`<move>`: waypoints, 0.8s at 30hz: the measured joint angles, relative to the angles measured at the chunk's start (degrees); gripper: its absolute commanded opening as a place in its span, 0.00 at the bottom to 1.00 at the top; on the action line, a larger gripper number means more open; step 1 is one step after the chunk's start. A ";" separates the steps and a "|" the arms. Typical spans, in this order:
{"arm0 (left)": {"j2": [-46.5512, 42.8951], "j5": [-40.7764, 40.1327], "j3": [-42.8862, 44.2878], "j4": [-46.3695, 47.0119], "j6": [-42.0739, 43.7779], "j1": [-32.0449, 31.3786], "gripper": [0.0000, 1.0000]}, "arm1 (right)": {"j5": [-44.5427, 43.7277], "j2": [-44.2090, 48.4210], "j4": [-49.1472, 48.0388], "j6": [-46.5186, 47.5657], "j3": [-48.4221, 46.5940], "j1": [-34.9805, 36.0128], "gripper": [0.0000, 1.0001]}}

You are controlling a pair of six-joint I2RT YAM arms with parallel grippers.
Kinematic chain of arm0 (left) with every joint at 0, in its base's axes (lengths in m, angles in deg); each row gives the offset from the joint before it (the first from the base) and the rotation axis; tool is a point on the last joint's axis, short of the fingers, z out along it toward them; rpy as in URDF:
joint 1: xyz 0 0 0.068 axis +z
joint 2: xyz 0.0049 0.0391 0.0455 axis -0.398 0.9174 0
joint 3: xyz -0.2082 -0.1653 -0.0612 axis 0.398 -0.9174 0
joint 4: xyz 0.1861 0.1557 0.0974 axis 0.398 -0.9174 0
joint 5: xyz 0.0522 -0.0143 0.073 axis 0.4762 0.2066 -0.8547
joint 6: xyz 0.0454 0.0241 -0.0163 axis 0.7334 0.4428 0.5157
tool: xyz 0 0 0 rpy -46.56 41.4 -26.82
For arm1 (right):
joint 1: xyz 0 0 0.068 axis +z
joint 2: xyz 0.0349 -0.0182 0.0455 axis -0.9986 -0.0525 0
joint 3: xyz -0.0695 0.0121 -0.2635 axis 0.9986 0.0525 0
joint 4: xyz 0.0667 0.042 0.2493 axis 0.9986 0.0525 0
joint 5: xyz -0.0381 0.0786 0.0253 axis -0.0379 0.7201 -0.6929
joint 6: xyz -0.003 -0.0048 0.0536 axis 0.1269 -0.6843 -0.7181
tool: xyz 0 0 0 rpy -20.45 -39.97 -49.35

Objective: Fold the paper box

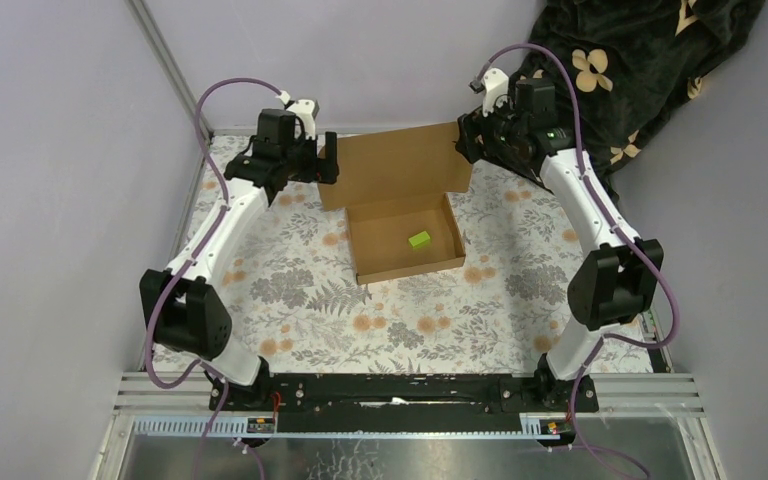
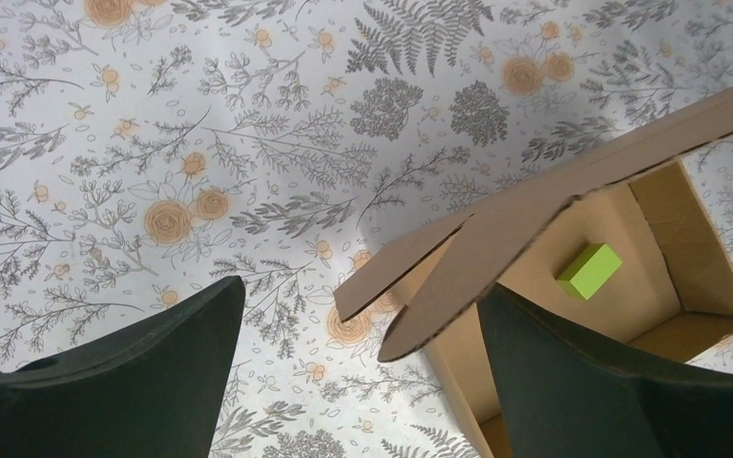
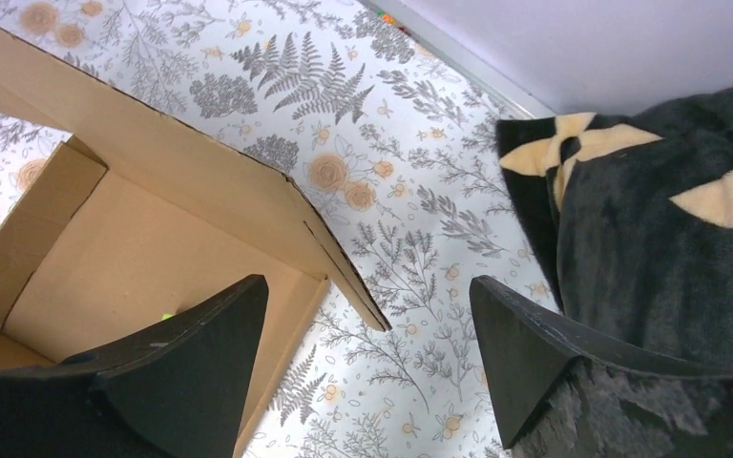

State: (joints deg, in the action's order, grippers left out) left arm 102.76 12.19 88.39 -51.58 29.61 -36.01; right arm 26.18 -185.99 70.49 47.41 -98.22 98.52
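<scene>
The paper box (image 1: 396, 163) is brown cardboard at the table's middle back, its shallow tray open upward and its lid standing up behind the tray. A small lime-green block (image 1: 419, 239) lies inside the tray. My left gripper (image 1: 326, 160) is open at the lid's left edge. In the left wrist view the lid's side flap tips (image 2: 410, 310) sit between the fingers (image 2: 153, 372), touching neither. My right gripper (image 1: 464, 140) is open at the lid's right edge. In the right wrist view the lid's corner flap (image 3: 344, 272) lies between its fingers (image 3: 191, 367).
A dark blanket with yellow flowers (image 1: 640, 60) hangs at the back right, close to my right gripper, and shows in the right wrist view (image 3: 649, 200). A floral cloth (image 1: 360, 320) covers the table. Walls stand left and behind. A metal rail (image 1: 410, 400) runs along the front.
</scene>
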 measured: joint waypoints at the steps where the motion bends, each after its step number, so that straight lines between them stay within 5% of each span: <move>1: 0.22 0.00 0.02 -0.26 0.31 0.09 0.98 | 0.72 -0.55 0.09 0.26 -0.37 -0.13 0.84; 7: 1.40 0.72 0.04 -1.66 1.99 0.96 0.89 | 4.13 -3.63 3.56 1.79 -2.10 -1.62 0.77; 14: 1.60 2.95 0.96 -2.32 2.89 1.53 0.73 | 7.34 -4.83 5.11 2.27 -2.54 -2.56 0.56; 24: 2.84 5.75 1.64 -2.56 2.82 2.16 0.65 | 11.54 -5.14 5.07 1.73 -2.95 -2.58 0.50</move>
State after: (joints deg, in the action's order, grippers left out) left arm 105.60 17.94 90.03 -54.14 32.43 -33.85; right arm 37.72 -191.12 75.56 49.13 -101.17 95.94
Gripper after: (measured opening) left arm 0.660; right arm 0.509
